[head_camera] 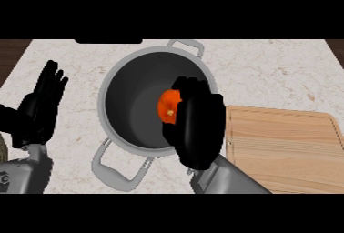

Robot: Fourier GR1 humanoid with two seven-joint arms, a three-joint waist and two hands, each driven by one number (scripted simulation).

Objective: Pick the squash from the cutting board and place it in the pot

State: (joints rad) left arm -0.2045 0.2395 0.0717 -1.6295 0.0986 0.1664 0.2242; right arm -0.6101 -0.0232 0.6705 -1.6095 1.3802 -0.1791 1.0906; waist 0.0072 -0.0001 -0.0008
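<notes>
- In the head view, we see our right hand (198,125) over the pot (121,73), with its fingers curled round the orange squash (168,105).
- The squash shows only a little, peeking out at the left side of the hand, above the dark inside of the pot.
- We think we are at the putting-in step: the squash is off the cutting board (289,150) and already over the pot, but the hand has not let go.
- Next, we think the hand should go down a bit and open its fingers, so the squash lands softly inside and does not bump the rim.
- We cannot tell how high the squash is above the pot's bottom.
- Our left hand (42,107) rests at the left side, open with fingers up, holding nothing.
- The pot and the cutting board sit on a pale speckled tabletop (269,68), with the board just to the right of the pot.
- A dark strip of something brown shows past the tabletop's corners at the top.
</notes>
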